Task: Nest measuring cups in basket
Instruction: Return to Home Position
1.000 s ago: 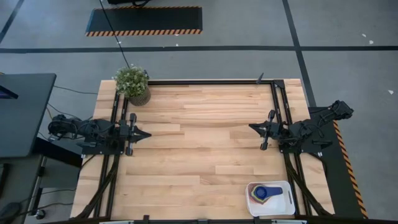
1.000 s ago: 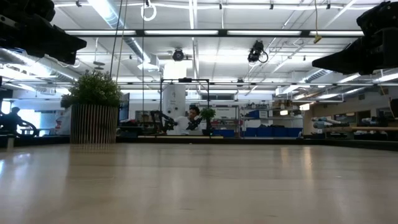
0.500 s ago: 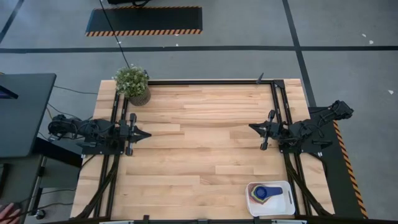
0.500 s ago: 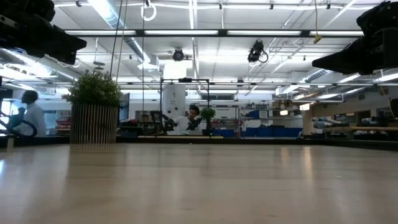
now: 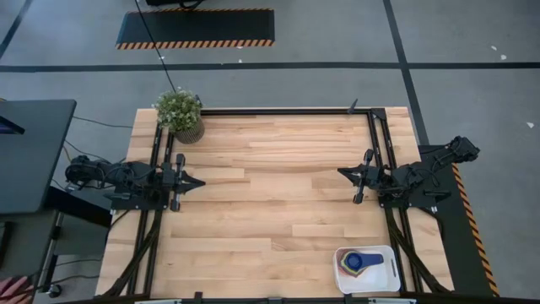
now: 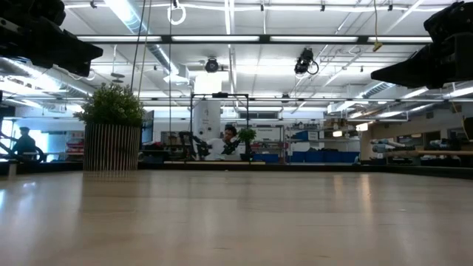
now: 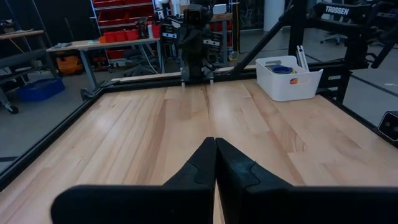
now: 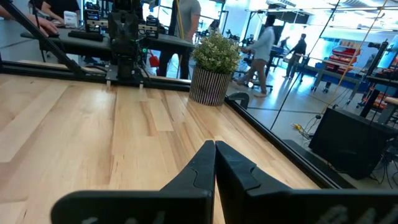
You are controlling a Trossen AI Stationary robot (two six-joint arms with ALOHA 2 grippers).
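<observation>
The white basket (image 5: 368, 269) sits at the table's near right corner, with the measuring cups (image 5: 360, 263) stacked inside it, a dark blue one on top with green and yellow edges under it. The basket (image 7: 288, 77) also shows in the left wrist view, with a blue cup (image 7: 281, 70) at its rim. My left gripper (image 5: 199, 181) rests at the table's left side, shut and touching nothing. My right gripper (image 5: 342, 173) rests at the right side, shut, well to the far side of the basket. Both point toward the table's middle.
A potted green plant (image 5: 180, 114) stands at the table's far left corner. A black frame rail (image 5: 278, 111) runs along the far edge and down both sides. The wide wooden middle (image 5: 270, 194) between the arms holds nothing. People move in the room behind.
</observation>
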